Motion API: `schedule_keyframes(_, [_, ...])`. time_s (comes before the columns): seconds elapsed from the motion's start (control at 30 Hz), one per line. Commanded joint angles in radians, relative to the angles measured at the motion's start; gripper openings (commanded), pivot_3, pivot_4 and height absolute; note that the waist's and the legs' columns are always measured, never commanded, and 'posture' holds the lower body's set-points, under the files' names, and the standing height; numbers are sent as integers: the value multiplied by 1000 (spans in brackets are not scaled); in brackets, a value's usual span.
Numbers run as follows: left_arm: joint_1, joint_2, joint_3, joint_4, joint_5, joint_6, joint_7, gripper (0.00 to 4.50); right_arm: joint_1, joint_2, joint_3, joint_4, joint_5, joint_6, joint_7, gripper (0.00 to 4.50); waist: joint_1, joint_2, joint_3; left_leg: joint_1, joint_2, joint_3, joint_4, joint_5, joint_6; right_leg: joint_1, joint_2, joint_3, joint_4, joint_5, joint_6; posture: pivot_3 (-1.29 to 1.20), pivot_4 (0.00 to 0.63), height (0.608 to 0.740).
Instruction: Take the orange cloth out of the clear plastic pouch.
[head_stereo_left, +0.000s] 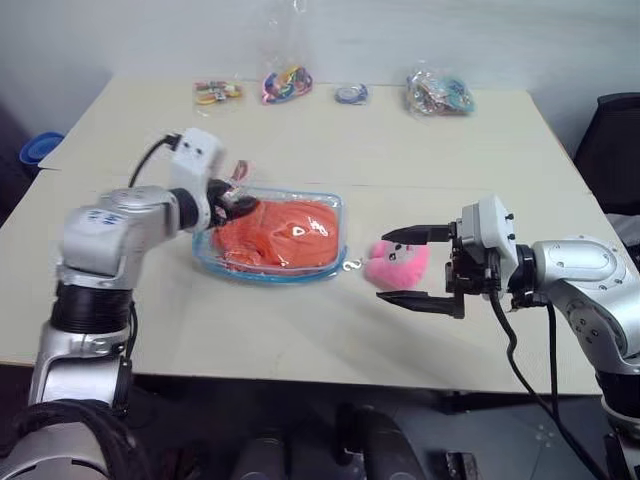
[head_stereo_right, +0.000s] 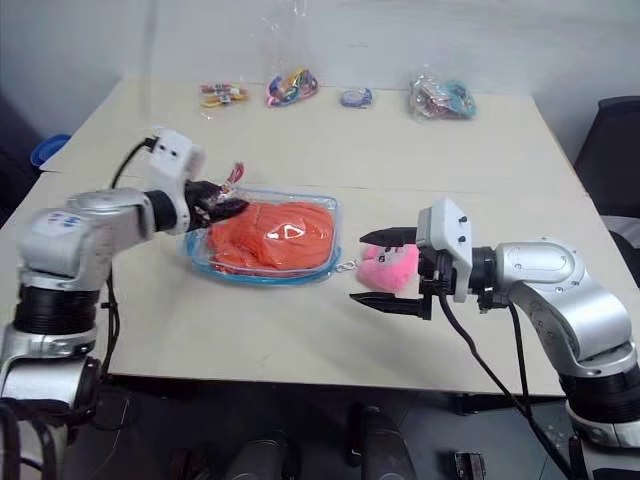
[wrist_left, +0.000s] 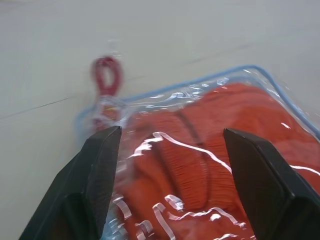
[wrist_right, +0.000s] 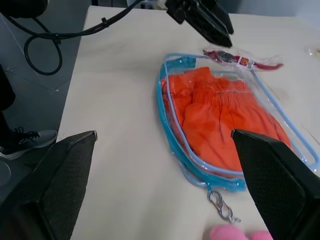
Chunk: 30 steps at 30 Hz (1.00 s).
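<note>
Orange cloth (head_stereo_left: 275, 237), centre of the frame, lying folded and wholly inside the clear plastic pouch (head_stereo_left: 330, 205), which rests flat on the counter (head_stereo_left: 400, 150). The pouch's light blue edging runs round all sides that can be seen; in the left wrist view a glossy plastic sheet lies over the cloth, so no part of the cloth has yet come out. A pink plush toy (head_stereo_left: 397, 264) is chained to the pouch's lower right corner, and a red strap (wrist_left: 106, 75) lies at its upper left end.

Left pincer (head_stereo_left: 236, 202), at the pouch's upper left corner: released, its two fingers spread to either side of that end of the pouch, grasping nothing. Right pincer (head_stereo_left: 415, 266), right of centre: released and wide, its fingers standing above and below the plush toy, apart from the pouch and turned towards it.

Step in hand, as judged: the approach to the pouch's left end, before any extraction. The next move probably calls for one pincer to pin or hold the pouch's edge while the other finds the opening. Whether the zipper is open cannot be told. The cloth should then be gripped by a fold and drawn out without dragging the pouch along.

Upper edge of the frame: small bags of colourful trinkets (head_stereo_left: 438, 92), well apart from the work.
</note>
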<state>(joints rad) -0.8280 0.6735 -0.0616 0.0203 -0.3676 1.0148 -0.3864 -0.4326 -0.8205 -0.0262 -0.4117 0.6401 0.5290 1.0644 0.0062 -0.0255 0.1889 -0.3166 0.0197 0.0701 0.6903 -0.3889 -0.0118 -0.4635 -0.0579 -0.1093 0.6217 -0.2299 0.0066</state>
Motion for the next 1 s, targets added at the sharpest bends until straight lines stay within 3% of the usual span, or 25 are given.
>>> schedule_keyframes(0.03, [-58,-4,-42,95,109,-88,14,3391,15,-12,-57,-57,22,8,-26,4500,-5,0,0,0,0,0,0,0,0,0,0,0,0,0,0,0,150,740])
schedule_keyframes(0.33, [-105,-64,80,13,60,-98,-26,3391,77,-8,-89,-98,16,15,-70,4500,8,0,0,-1,0,-2,0,0,0,0,0,-1,-1,0,0,0,150,740])
schedule_keyframes(0.47, [-63,-13,71,23,130,-72,2,3391,76,-6,-88,-99,16,14,-76,4500,7,0,0,-1,0,-1,0,0,0,0,0,-1,-1,0,0,0,150,740])
schedule_keyframes(0.67, [-31,33,58,103,162,-123,-54,3391,70,-10,-88,-89,15,9,-71,4500,10,0,0,-1,0,-2,0,0,0,0,0,-1,-1,0,0,0,150,740])
schedule_keyframes(1.0, [-72,-34,16,355,225,-302,-121,3391,53,-1,-114,-70,-8,-4,-121,4500,20,0,0,-3,0,-2,1,-1,2,0,-1,-2,-2,0,1,0,150,740])
